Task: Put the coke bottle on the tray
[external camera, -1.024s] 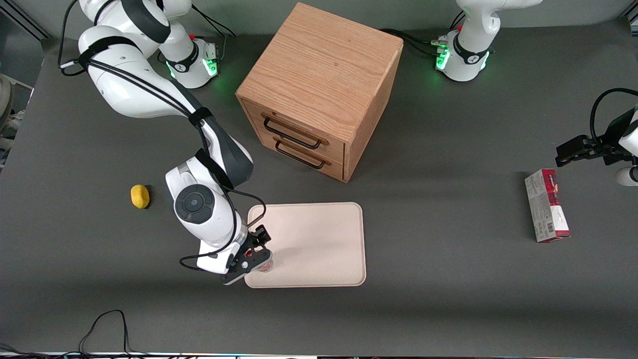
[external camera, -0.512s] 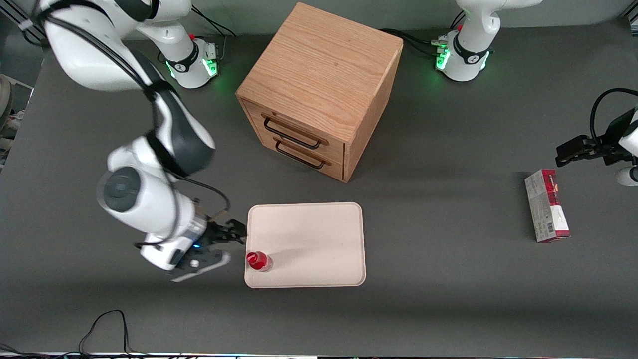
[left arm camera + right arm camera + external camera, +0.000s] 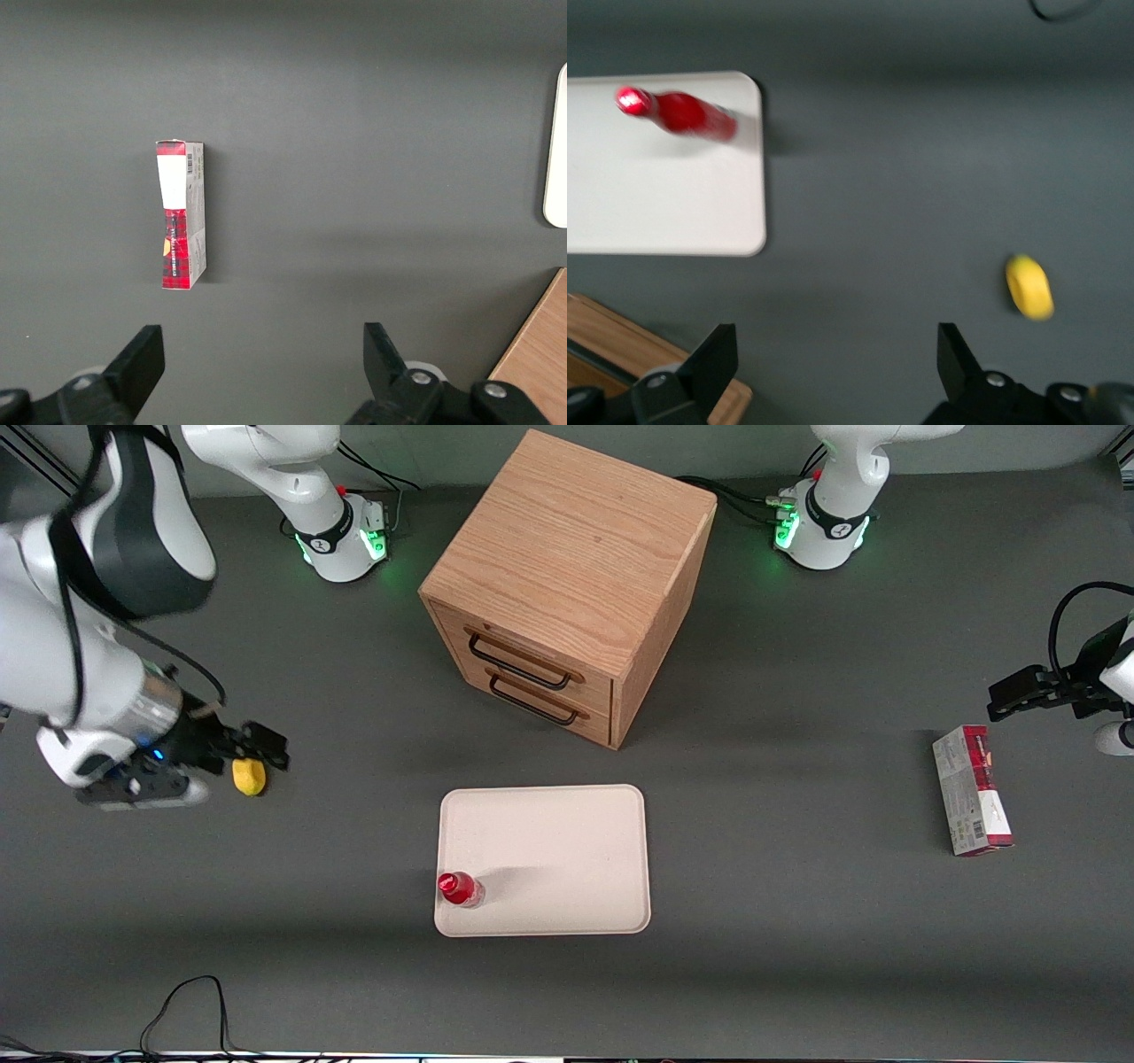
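The coke bottle, red with a red cap, stands upright on the tray, in the tray's corner nearest the front camera toward the working arm's end. The right wrist view shows the coke bottle on the pale tray too. My right gripper is open and holds nothing. It hangs high above the table, well away from the tray toward the working arm's end, beside a small yellow object. Only grey table shows between the jaws of the gripper.
A wooden two-drawer cabinet stands farther from the front camera than the tray. The yellow object lies on the table. A red-and-grey carton lies toward the parked arm's end, and the left wrist view shows the carton as well.
The gripper has let go of the coke bottle, which stays standing on the tray. The arm has risen and swung away toward the working arm's end, ending beside the yellow object.
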Robot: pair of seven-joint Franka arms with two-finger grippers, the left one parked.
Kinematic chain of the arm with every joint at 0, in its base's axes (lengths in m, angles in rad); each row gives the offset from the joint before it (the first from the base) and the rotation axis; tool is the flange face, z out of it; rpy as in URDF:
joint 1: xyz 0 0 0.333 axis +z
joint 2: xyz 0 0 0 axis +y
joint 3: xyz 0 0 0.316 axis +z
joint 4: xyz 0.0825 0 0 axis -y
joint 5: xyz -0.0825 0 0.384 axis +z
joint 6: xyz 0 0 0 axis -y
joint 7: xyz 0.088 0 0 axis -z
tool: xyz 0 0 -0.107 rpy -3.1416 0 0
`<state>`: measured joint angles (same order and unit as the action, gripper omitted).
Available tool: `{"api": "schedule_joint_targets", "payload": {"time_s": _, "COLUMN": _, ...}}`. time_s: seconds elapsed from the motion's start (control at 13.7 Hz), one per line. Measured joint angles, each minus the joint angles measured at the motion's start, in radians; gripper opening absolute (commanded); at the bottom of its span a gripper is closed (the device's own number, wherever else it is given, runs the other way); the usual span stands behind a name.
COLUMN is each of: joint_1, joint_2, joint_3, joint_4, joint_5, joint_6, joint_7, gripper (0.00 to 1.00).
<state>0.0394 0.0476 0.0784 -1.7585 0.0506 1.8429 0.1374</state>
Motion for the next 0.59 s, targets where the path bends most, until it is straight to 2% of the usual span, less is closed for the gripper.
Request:
{"api": "schedule_joint_targets", "payload": {"time_s": 0.15, "joint_1": 0.001, "joint_2": -0.140, "joint_3": -0.035, "joint_4": -0.131, "joint_5": 0.001, "joint_6": -0.011, "joint_7": -0.004, "gripper": 1.00}}
{"api": "schedule_joint_targets", "payload": {"time_s": 0.29, "joint_1": 0.001, "joint_2": -0.225, "joint_3": -0.064, "joint_4": -0.183, "joint_5": 0.001, "joint_6": -0.079, "joint_7": -0.006, "gripper": 1.00}}
{"api": "schedule_joint_targets", "payload": {"time_s": 0.59, "joint_1": 0.001, "joint_2": -0.284, "joint_3": -0.080, "joint_4": -0.186, "joint_5": 0.001, "joint_6": -0.141, "joint_7": -0.011, "gripper": 1.00}}
